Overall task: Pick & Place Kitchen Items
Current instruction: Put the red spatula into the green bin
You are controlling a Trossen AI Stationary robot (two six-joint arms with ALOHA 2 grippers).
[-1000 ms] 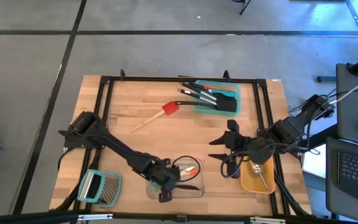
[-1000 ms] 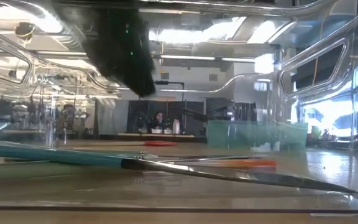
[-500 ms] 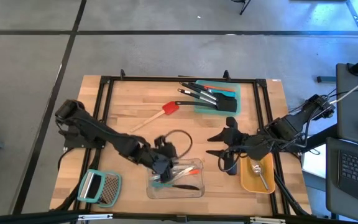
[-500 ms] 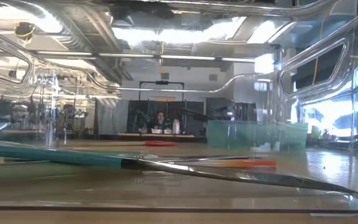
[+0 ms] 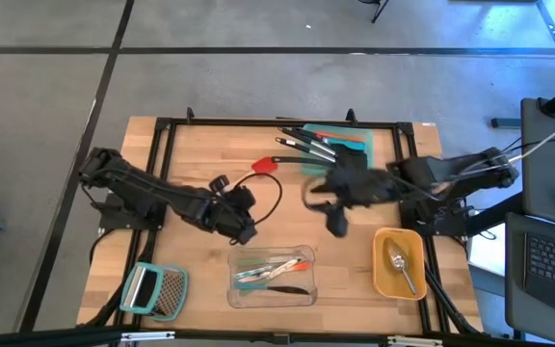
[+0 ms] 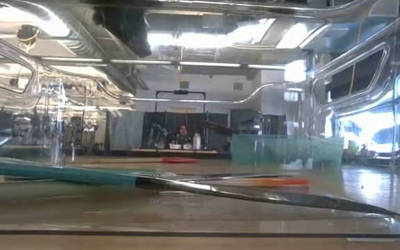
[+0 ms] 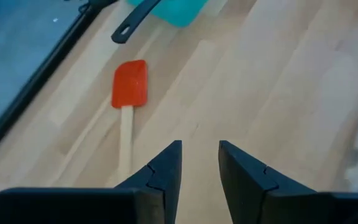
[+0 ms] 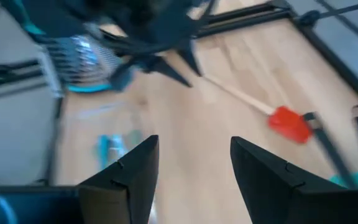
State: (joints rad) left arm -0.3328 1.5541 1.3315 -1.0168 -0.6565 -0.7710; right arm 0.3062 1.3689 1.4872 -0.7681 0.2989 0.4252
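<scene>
Right gripper point(image 5: 328, 200) is motion-blurred in the high view; its wrist view shows fingers spread, empty. Left gripper point(image 5: 231, 198), also parted and empty, has lifted off the clear container point(image 5: 272, 277) since a second ago. Red spatula point(image 7: 128, 93) lies ahead of it on the tabletop point(image 5: 200, 159).

Even overhead light fell softly with faint shadows, glare streaked the clear container point(image 6: 367, 55) walls in the low view, and motion blur smeared everything beyond the right gripper point(image 8: 194, 165).
</scene>
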